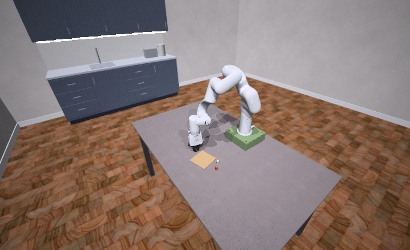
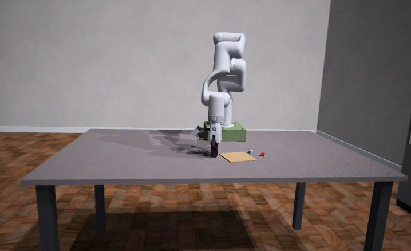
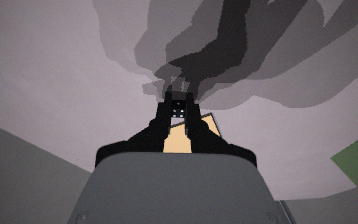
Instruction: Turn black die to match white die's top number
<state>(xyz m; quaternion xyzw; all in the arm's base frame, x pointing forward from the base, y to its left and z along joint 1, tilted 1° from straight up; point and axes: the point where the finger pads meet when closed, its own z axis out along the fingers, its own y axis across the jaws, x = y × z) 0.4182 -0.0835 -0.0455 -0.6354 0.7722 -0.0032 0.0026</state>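
My gripper [image 3: 178, 101] is shut on the black die [image 3: 179, 109], which sits between the two black fingertips and shows white pips toward the wrist camera. The gripper stands low at the table top, just off the far-left corner of the tan mat [image 1: 203, 159], as the top and exterior views show [image 2: 213, 152]. The mat [image 2: 237, 156] lies flat on the grey table, and part of it shows behind the fingers in the wrist view [image 3: 190, 135]. The white die [image 1: 217, 161] lies on the table beside the mat's right edge. A red die [image 1: 216, 168] lies a little further out.
The arm's green base block [image 1: 245, 137] stands on the table behind the mat. The white die [image 2: 250, 151] and red die [image 2: 262, 153] lie right of the mat in the exterior view. Kitchen cabinets stand along the far wall.
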